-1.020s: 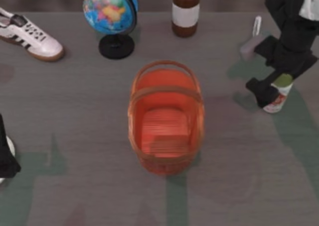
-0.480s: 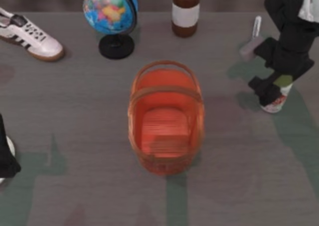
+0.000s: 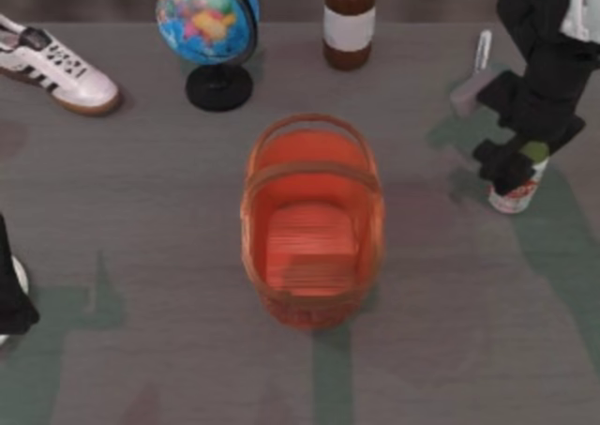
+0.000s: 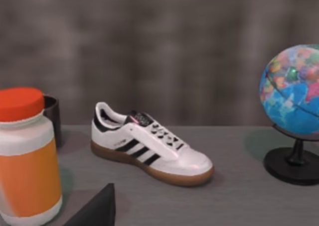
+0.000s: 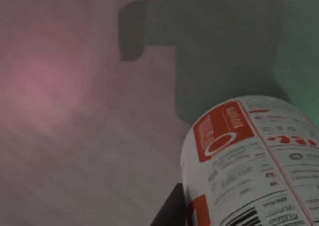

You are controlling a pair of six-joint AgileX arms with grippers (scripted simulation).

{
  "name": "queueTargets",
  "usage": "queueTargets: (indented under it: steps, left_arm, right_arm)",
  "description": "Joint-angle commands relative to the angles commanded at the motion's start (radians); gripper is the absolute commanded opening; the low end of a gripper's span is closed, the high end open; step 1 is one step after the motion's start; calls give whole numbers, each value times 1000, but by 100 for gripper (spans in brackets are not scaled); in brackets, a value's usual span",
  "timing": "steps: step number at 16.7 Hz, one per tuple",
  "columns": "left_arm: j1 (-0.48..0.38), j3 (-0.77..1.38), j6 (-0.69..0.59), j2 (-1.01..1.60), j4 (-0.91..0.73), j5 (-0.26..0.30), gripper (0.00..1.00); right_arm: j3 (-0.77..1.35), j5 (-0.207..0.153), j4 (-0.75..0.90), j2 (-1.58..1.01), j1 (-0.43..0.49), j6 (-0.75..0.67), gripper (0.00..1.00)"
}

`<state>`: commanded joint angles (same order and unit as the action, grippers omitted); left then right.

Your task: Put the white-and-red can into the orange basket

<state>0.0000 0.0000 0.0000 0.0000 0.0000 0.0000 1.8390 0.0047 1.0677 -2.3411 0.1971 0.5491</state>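
Observation:
The white-and-red can (image 3: 517,195) stands at the table's right side, to the right of the orange basket (image 3: 312,176), which sits mid-table with its arched handle across it. My right gripper (image 3: 522,158) has come down over the can from above, its black fingers at either side of the yellowish-green top. In the right wrist view the can (image 5: 249,166) fills the lower corner, and one dark finger (image 5: 172,213) presses against its side; the other finger is hidden. My left gripper (image 3: 11,303) is parked at the table's left edge.
Along the back stand a globe (image 3: 208,17), a brown bottle with a white label (image 3: 349,26) and a white sneaker (image 3: 61,68). A thin marker (image 3: 483,50) lies behind the right arm. An orange jar with a red lid (image 4: 25,161) stands near the left gripper.
The right gripper's fingers have drawn in toward the can, the left-hand finger sliding right until it meets it. The can stays on the table. The left arm has not moved.

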Motion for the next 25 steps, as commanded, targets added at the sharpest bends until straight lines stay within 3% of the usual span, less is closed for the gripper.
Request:
queueTargets:
  steps: [10, 13, 15, 18, 25]
  left_arm:
    - [0, 0, 0, 0, 0, 0, 100]
    - [0, 0, 0, 0, 0, 0, 100]
    - [0, 0, 0, 0, 0, 0, 100]
    - [0, 0, 0, 0, 0, 0, 100]
    - [0, 0, 0, 0, 0, 0, 100]
  right_arm:
    - [0, 0, 0, 1, -3, -1, 0]
    - [-16, -41, -62, 9, 7, -16, 0]
    - [-42, -99, -156, 19, 17, -43, 0]
    - [-101, -224, -373, 40, 33, -107, 0]
    - [-312, -614, -1069, 109, 78, -324, 0]
